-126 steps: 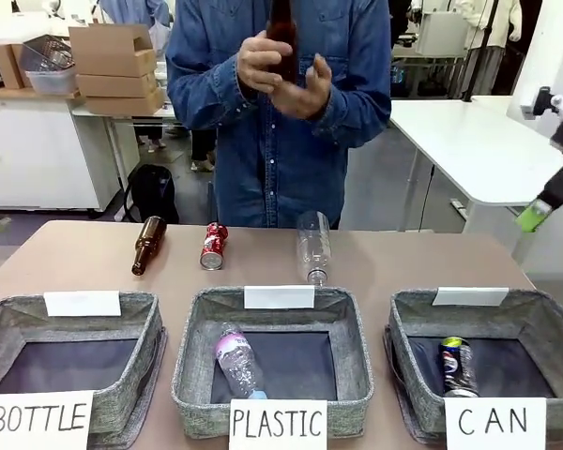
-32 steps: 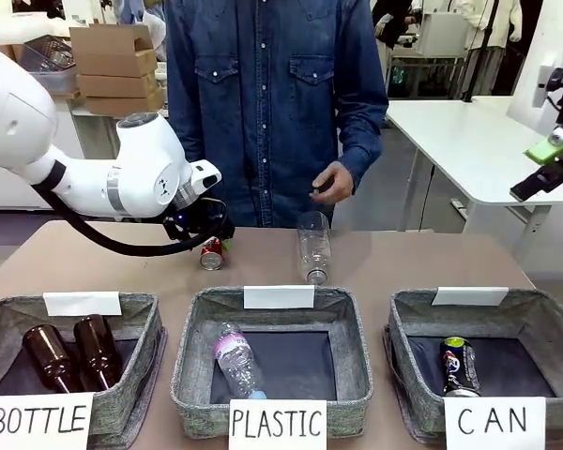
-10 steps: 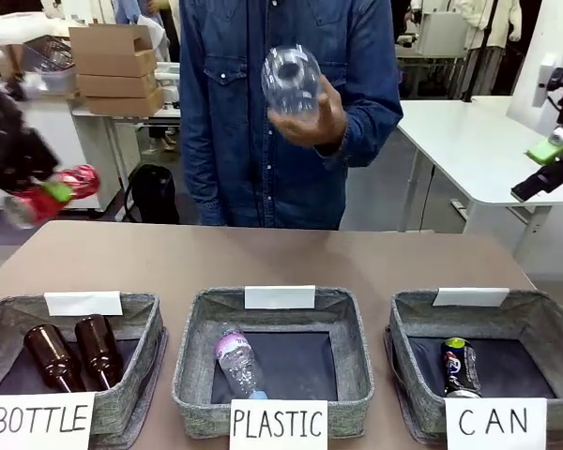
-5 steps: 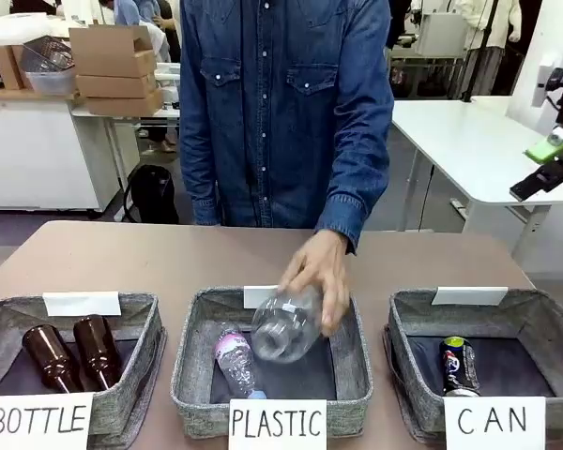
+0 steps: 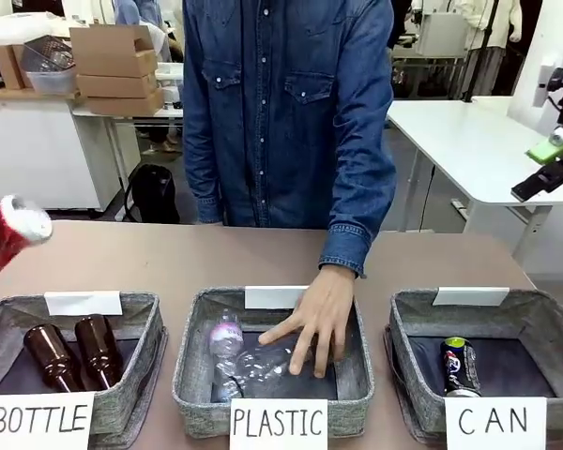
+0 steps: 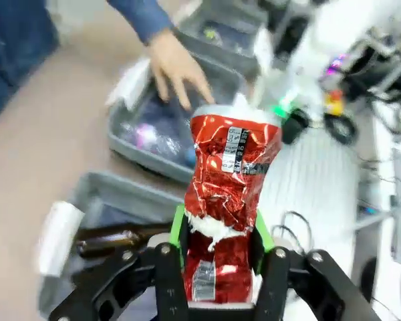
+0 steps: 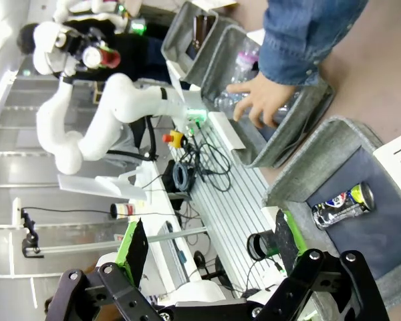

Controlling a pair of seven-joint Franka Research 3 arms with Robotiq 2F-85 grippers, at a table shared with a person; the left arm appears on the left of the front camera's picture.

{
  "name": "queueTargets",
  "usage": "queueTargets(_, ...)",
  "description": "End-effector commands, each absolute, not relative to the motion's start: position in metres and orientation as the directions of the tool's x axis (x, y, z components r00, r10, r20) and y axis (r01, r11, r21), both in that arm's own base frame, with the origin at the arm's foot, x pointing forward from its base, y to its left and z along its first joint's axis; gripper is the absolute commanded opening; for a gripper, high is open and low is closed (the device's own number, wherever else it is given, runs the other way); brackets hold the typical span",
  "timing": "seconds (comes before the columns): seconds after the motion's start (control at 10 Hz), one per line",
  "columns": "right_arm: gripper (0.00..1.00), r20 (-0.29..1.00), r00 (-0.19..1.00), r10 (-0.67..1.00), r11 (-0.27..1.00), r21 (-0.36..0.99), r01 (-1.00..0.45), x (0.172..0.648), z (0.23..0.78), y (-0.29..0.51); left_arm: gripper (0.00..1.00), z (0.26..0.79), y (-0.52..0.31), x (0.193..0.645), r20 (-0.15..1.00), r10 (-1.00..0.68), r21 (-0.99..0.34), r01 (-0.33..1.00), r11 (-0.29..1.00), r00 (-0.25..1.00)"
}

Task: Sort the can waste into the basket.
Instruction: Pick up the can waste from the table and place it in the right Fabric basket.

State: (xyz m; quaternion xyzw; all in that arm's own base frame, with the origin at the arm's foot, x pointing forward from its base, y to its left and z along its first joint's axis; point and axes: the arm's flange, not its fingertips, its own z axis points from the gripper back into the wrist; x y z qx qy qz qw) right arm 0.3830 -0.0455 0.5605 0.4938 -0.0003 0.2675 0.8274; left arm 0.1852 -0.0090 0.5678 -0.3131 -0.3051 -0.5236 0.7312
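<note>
Left gripper (image 6: 217, 257) clamped on the crushed red can (image 6: 228, 180), green pads (image 6: 178, 227) pressed to both sides of its lower half; can bottom hidden behind the fingers. Front view: same red can (image 5: 9, 234) at the left picture edge, in the air above the table (image 5: 169, 262), blurred and partly cut off, so the gripper itself is hard to make out there. It sits up and left of the BOTTLE basket (image 5: 131, 375), which holds two brown bottles (image 5: 75, 352); far from the CAN basket (image 5: 535, 323).

Right gripper (image 7: 207, 247) spread wide, nothing between the fingers, raised off to the right side; in the front view its green-padded fingers (image 5: 549, 150) are partly cut by the edge.

Black can (image 5: 458, 366) lies inside the CAN basket, near its front-left, bottom end hidden by the sign.

Person's hand (image 5: 314, 319) is down in the PLASTIC basket (image 5: 192, 375), palm on a clear bottle (image 5: 253, 361); clear plastic hard to separate from the dark lining. A second bottle with pink label (image 5: 225, 337) lies beside it.
</note>
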Motion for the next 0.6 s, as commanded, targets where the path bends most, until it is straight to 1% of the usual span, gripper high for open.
queueTargets(0.0,1.00,0.282,0.849,0.448,0.370,0.806,-0.462,0.383,0.560,-0.046,0.27,0.540,-0.043,0.192,0.785,-0.579,-0.087,0.964,0.252,0.222)
queueTargets(0.1,1.00,0.282,0.849,0.448,0.370,0.806,-0.462,0.383,0.560,-0.046,0.27,0.544,-0.050,0.213,0.709,-0.560,-0.290,0.901,0.322,0.429)
queueTargets(0.2,1.00,0.282,0.849,0.448,0.370,0.806,-0.462,0.383,0.560,-0.046,0.27,0.578,-0.018,0.190,0.787,-0.573,-0.082,0.960,0.269,0.228)
queueTargets(0.5,1.00,0.282,0.849,0.448,0.370,0.806,-0.462,0.383,0.560,-0.046,0.27,0.578,-0.018,0.190,0.787,-0.573,-0.082,0.960,0.269,0.228)
